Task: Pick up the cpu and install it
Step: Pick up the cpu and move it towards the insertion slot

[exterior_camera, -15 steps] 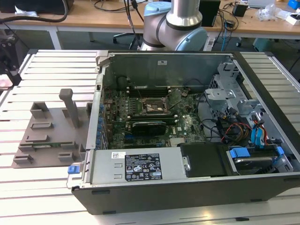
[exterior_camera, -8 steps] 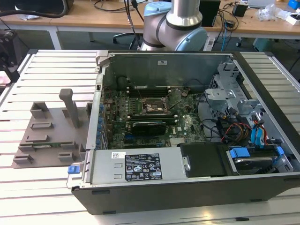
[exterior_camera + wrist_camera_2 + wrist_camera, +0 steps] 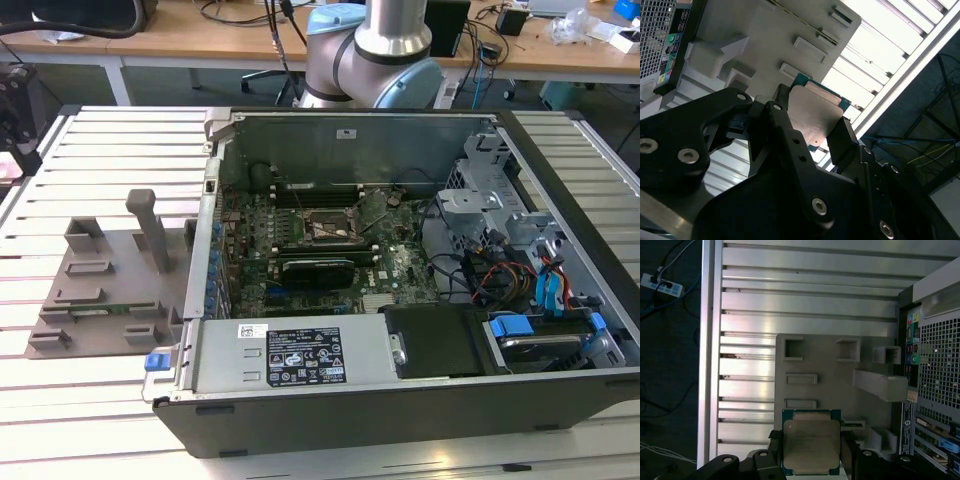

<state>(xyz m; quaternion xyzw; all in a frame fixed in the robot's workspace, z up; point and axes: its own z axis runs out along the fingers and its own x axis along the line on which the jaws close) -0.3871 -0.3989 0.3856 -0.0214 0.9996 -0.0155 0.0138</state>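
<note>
Grey metal and plastic crowd the exterior view. My arm (image 3: 385, 50) rises at the upper middle of the frame behind the open computer case (image 3: 400, 400). The bare socket (image 3: 325, 228) sits on the board near the frame's centre, with a long black card (image 3: 318, 268) just below it. The plastic tray (image 3: 100, 290) and its upright post (image 3: 150, 225) lie on the slatted table (image 3: 100, 140) at the exterior view's left. In the second wrist view my claw (image 3: 812, 122) is closed on the chip (image 3: 812, 107), with my fingers (image 3: 840, 140) pressing two opposite edges and the silvery plate facing the camera. The tray (image 3: 765, 30) lies well beyond it, so I judge the chip hangs in the air and rests on nothing. In the first wrist view the chip (image 3: 811, 442) sits squarely between my fingers above the tray (image 3: 830, 385), close to the tray's edge, with the post (image 3: 880, 385) and the case's back panel (image 3: 935, 370) off to one side. My grip is what worries me most: I have only thin rims to hold, so a jolt or a brush against the post or the case wall could tilt the chip or knock it free onto the slats. The socket is the other hazard. If the chip arrives turned the wrong way or tilted, I judge it would not seat, and pressing it down could harm the contacts beneath. I cannot tell from here which corner should lead. The black card beside the socket also leaves my fingers little room.
</note>
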